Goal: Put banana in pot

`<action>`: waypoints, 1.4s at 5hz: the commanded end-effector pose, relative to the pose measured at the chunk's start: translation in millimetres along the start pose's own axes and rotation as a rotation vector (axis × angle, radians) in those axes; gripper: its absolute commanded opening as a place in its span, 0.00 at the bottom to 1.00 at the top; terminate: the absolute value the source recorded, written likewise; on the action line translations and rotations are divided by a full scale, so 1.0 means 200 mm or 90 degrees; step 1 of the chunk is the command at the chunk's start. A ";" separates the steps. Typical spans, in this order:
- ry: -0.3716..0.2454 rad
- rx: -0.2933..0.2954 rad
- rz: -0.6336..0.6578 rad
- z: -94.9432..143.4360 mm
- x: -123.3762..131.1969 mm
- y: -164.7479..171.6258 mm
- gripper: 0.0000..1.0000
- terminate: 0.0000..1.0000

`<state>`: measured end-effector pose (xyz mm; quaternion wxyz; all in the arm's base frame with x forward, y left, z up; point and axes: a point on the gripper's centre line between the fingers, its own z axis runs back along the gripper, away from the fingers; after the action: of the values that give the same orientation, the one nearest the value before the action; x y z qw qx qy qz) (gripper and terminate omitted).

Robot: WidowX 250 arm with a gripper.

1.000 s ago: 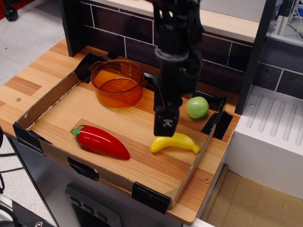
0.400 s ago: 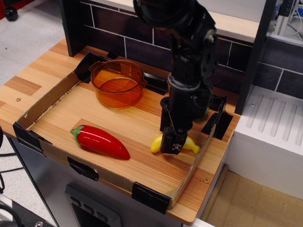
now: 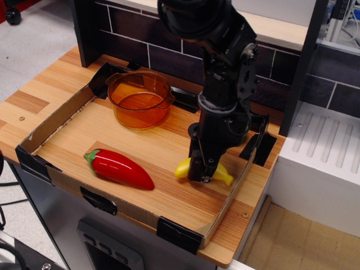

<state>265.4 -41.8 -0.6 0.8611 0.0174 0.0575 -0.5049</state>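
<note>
The yellow banana point(image 3: 183, 167) lies on the wooden board at the front right of the cardboard-edged tray. Both of its ends stick out on either side of my gripper point(image 3: 201, 173). The gripper has come straight down on the banana's middle, and its fingers look closed on it with the tips at board level. The translucent orange pot point(image 3: 139, 98) stands upright and empty at the back left of the tray, well apart from the gripper and to its upper left.
A glossy red pepper point(image 3: 119, 167) lies at the front left. The low cardboard wall point(image 3: 232, 194) runs close to the banana's right. A dark brick wall point(image 3: 135, 34) stands behind the pot. A white ridged block point(image 3: 326, 169) sits to the right.
The gripper came down from above the banana onto its middle. The banana has shifted slightly to the left. The round green fruit is now hidden behind the arm.
</note>
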 end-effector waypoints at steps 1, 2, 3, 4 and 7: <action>-0.106 0.025 0.077 0.34 -0.16 0.06 0.00 0.00; -0.130 0.066 0.226 0.46 -0.24 0.18 0.00 0.00; -0.135 0.087 0.327 0.48 -0.33 0.30 0.00 0.00; -0.149 0.129 0.471 0.49 -0.44 0.39 0.00 0.00; -0.078 0.148 0.588 0.33 -0.60 0.53 0.00 0.00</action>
<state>321.0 104.4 58.0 0.9916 0.0976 -0.0400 -0.0749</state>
